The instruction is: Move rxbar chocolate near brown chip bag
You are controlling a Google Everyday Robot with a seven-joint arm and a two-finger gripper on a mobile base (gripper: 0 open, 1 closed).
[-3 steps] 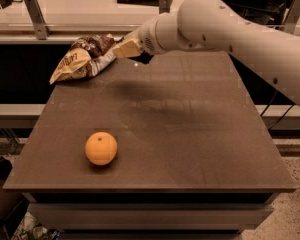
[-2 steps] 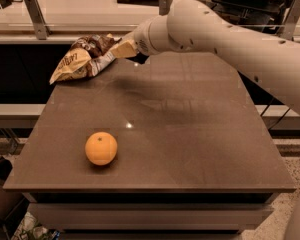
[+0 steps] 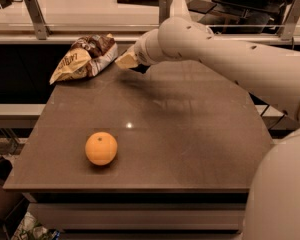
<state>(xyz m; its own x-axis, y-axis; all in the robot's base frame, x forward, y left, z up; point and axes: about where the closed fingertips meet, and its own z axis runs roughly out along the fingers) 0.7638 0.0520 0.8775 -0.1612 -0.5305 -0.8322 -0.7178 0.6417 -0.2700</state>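
The brown chip bag [image 3: 85,57] lies at the far left corner of the table [image 3: 190,134], puffy, dark brown and tan-yellow. My gripper [image 3: 126,60] is at the end of the white arm [image 3: 215,54], just right of the bag and low over the table's far edge. The rxbar chocolate does not show clearly. A dark patch under the gripper may be the bar or a shadow; I cannot tell which.
An orange [image 3: 101,148] sits near the front left of the table. A counter with metal posts [image 3: 34,15] runs behind the table. The arm's large body [image 3: 285,194] fills the lower right corner.
The gripper has come down a little beside the chip bag. The arm's rear part has swung closer into the right side of the view. The orange and the bag have not moved.
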